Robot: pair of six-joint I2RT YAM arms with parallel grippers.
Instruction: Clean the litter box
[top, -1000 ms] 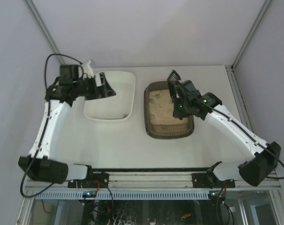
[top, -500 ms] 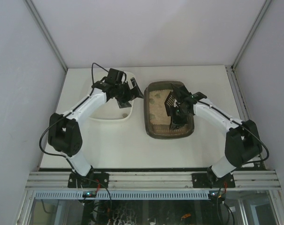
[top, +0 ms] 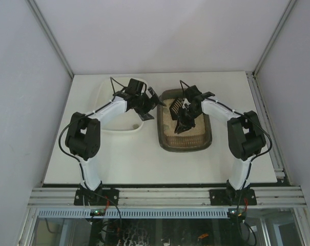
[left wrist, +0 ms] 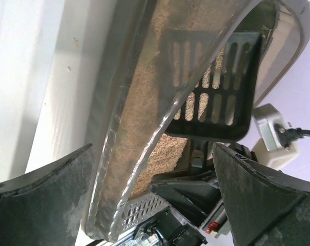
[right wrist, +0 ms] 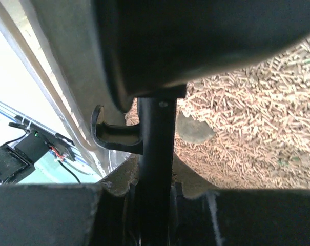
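The cleaning looked to be in its early or middle stage. The scoop point(left wrist: 211, 87) was in the litter box point(top: 185, 147), but nothing showed on its slotted blade, and at least one grey clump point(right wrist: 194, 129) lay on the litter point(right wrist: 257, 102) just beside the scoop's handle. By that, the sifting and carrying out of waste were mostly left to do.

The litter box sat on the table point(top: 144, 159), just to 3 o'clock of the table's middle. It held a bed of beige pellet litter that covered its floor. A white tray point(top: 119, 127) lay at 9 o'clock of the box, near it but apart. The left arm hid part of the tray, and I could not tell what, if anything, was in it.

The right hand point(top: 187, 114) was clamped tight on the scoop's handle, over the litter, with the blade pointing toward 11 o'clock. The left hand point(top: 150, 102) was spread fully wide and held nothing. It hung at the box's 9 o'clock rim, and in the wrist view that rim ran between its fingers point(left wrist: 47, 200) without being gripped. It seemed placed to steady the box.
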